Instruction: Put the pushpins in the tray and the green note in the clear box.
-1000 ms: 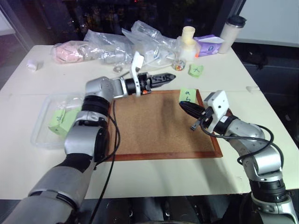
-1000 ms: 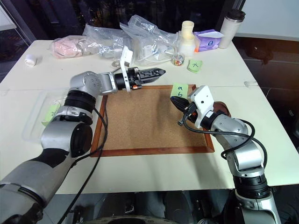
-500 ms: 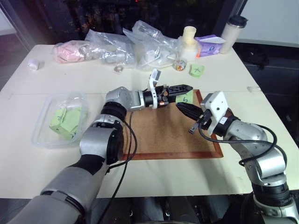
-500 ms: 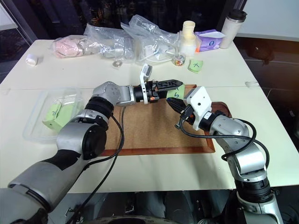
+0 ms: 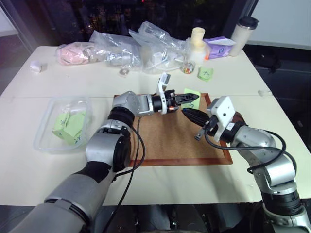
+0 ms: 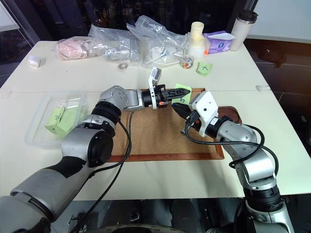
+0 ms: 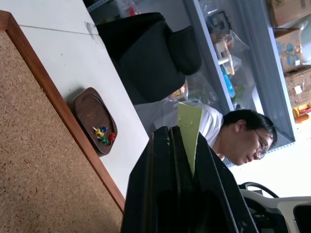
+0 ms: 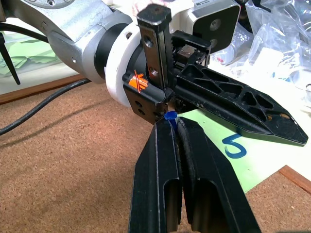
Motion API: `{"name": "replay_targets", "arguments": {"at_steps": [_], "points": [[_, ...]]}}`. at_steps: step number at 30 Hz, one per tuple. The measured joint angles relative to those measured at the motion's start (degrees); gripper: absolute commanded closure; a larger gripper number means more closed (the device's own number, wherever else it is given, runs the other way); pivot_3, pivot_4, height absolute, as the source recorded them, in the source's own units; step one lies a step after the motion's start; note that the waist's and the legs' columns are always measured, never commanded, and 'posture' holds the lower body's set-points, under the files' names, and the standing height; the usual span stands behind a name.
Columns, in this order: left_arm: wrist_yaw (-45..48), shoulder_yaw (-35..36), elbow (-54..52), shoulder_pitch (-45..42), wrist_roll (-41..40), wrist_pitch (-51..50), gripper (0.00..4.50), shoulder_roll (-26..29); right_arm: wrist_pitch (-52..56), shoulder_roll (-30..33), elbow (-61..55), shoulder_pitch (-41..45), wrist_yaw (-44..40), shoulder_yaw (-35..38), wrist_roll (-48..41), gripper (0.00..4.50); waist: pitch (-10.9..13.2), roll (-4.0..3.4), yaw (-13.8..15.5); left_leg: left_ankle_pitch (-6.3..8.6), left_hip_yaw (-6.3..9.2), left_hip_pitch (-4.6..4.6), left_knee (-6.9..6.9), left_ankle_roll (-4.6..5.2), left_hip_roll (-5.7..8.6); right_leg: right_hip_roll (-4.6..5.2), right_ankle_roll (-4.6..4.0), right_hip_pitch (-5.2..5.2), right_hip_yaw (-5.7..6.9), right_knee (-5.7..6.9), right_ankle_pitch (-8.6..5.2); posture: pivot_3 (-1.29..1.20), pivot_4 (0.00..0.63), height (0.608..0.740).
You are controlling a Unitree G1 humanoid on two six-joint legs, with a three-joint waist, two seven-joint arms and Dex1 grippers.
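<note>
Left gripper [image 5: 190, 98] clamped on green note [image 7: 190, 130] over corkboard [image 5: 160, 138]; right gripper [image 8: 171, 127] pinching blue pushpin [image 8: 168, 116].

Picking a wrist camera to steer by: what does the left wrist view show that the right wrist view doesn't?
Left wrist view: the tray holding pushpins, a person behind it, and the green note pinched edge-on in the shut left gripper. Right wrist view: a blue pushpin nipped at the tip of the shut right gripper, and the note's handwritten b, partly hidden. Both: the green note and the corkboard.
</note>
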State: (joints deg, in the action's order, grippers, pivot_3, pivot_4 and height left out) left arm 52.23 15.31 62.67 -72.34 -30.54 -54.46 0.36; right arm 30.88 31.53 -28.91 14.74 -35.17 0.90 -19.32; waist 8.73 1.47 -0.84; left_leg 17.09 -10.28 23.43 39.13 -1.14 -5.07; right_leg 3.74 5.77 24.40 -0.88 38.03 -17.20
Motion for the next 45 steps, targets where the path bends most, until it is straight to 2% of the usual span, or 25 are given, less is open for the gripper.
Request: {"name": "replay_targets", "arguments": {"at_steps": [15, 21, 33, 45], "points": [[4.6, 1.2, -3.52, 1.88, -1.91, -0.22, 4.43, 0.26, 0.11, -4.37, -0.1, -1.02, 3.3, 0.74, -3.78, 4.5, 0.0, 0.0, -0.06, -0.01, 0.0, 0.0, 0.01, -0.02, 0.0, 0.0, 0.0, 0.0, 0.0, 0.04, 0.0, 0.0, 0.15, 0.734], [7.0, -1.09, -7.32, 4.21, -1.03, 4.76, 4.43, 0.5, 2.24, -8.0, -0.58, -0.99, 5.79, 2.4, -8.69, 4.5, -0.01, -0.01, 0.0, -0.02, 0.01, 0.0, 0.04, -0.03, 0.0, 0.0, 0.0, -0.01, 0.0, 0.06, 0.0, 0.0, 0.15, 0.734], [5.05, -1.61, -6.3, 5.2, 0.08, 9.21, 4.43, -0.07, 1.29, -7.84, -0.96, -1.39, 8.56, 2.46, -7.86, 4.5, -0.01, -0.01, 0.03, -0.01, 0.03, 0.01, 0.04, -0.02, 0.0, 0.0, 0.0, -0.01, 0.0, 0.06, 0.0, 0.0, 0.15, 0.734], [-2.48, -0.9, -0.74, 4.91, 1.78, 14.78, 4.43, 0.46, -0.8, -5.46, -3.19, -2.75, 8.19, 2.49, -5.62, 4.5, -0.01, -0.01, 0.05, -0.02, 0.06, 0.0, 0.05, -0.02, 0.01, 0.0, 0.0, -0.03, 0.01, 0.06, 0.0, 0.0, 0.15, 0.734]]}}
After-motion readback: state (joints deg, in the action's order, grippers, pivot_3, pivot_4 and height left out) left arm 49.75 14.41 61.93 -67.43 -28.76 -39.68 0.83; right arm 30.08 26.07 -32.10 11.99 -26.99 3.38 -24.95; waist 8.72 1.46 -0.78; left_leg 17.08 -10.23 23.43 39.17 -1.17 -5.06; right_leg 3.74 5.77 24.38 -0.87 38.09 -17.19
